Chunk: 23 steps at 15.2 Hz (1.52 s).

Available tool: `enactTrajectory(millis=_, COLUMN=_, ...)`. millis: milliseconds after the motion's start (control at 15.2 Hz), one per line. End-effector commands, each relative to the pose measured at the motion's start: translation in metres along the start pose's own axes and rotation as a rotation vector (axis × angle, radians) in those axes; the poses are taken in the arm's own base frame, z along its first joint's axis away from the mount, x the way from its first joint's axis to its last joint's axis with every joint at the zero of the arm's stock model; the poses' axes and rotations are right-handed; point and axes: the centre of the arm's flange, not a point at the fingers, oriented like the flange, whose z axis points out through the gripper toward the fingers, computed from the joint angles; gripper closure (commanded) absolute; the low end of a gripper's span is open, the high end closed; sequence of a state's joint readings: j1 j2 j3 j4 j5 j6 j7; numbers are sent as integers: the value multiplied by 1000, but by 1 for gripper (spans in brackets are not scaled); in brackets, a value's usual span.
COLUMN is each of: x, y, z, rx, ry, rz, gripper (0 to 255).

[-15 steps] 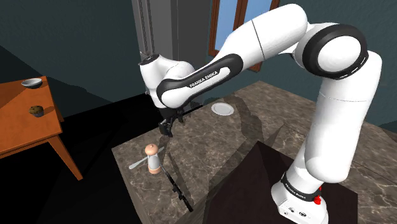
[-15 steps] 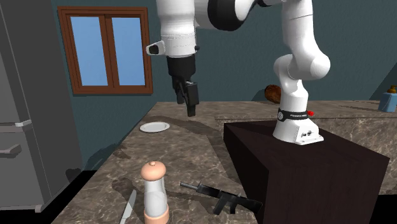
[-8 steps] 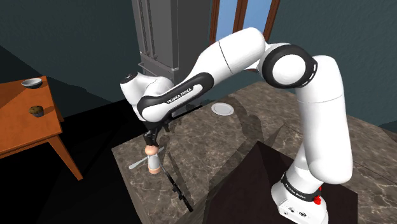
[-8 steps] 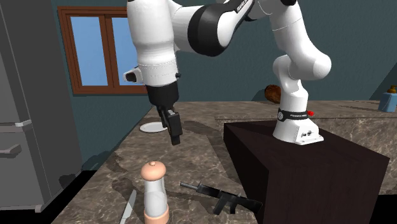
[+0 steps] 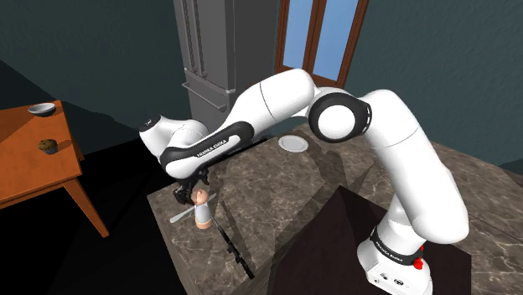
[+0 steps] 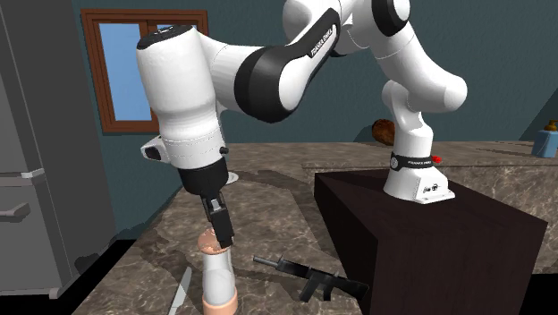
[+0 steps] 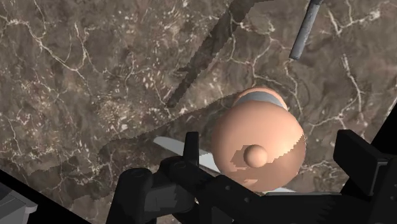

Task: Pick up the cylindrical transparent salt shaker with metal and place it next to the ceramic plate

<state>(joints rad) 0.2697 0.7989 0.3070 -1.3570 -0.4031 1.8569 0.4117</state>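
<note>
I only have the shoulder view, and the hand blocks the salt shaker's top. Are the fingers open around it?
Observer: Yes. In the wrist view the gripper is open, one finger each side of the salt shaker's cap, neither touching it.
Operator: How low?
Observer: Second exterior view: the fingertip reaches the cap only, the pale body below it.
Operator: Anything close by?
Observer: There, a gap separates the black toy rifle from the shaker's base.

Shoulder high, second low, wrist above shaker (image 7: 257,149)

"FRANKA EMIKA" on the arm's dark forearm (image 5: 207,148) (and base collar (image 5: 392,248))
</note>
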Motion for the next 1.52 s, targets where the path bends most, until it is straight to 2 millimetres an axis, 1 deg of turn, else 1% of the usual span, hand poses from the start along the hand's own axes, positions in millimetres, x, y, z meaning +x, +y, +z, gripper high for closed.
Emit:
enactTrajectory(millis=0, x=1, y=0, z=10, rx=0, ry=0, rz=0, gripper=0)
enactTrajectory(millis=264, x=1, y=0, z=29, rx=0, ry=0, rz=0, gripper=0)
enactTrajectory(millis=792, x=1, y=0, z=29, rx=0, ry=0, rz=0, gripper=0)
enactTrajectory(millis=858, x=1, y=0, z=29, rx=0, ry=0, rz=0, gripper=255)
enactTrajectory(millis=1452, x=1, y=0, z=29, rx=0, ry=0, rz=0, gripper=255)
